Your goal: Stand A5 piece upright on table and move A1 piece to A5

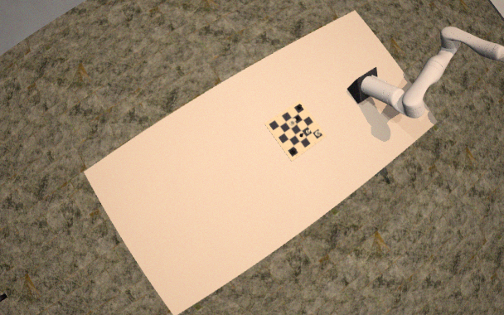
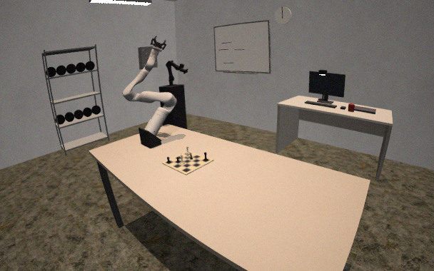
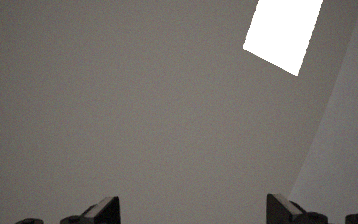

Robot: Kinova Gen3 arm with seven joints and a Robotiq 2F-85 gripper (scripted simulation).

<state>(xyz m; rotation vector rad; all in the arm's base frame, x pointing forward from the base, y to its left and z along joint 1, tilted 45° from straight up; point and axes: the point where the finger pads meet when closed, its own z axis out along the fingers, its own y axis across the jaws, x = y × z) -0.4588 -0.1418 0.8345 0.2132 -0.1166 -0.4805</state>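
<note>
The gripper [image 2: 159, 40] [image 3: 193, 207], released, is raised well above the surface [image 1: 230, 166] [image 2: 262, 192]; pieces stand on the chessboard [image 1: 283, 130] [image 2: 187, 166].

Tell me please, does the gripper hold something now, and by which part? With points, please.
Nothing is held: the gripper [image 2: 158, 40] [image 3: 193, 207] is open, with only bare space between its fingers.

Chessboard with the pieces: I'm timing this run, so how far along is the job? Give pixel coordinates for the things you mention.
Nothing looks done: all the pieces visible stand on the small checkered chessboard [image 1: 296, 129] [image 2: 187, 173], none on the pale tabletop [image 1: 205, 186] [image 2: 262, 200]. Nothing is in hand: the black two-fingered gripper [image 2: 158, 43] [image 3: 193, 207] is open, raised well above the board. Both moves, A5's piece off and A1's to A5, appear left.
</note>
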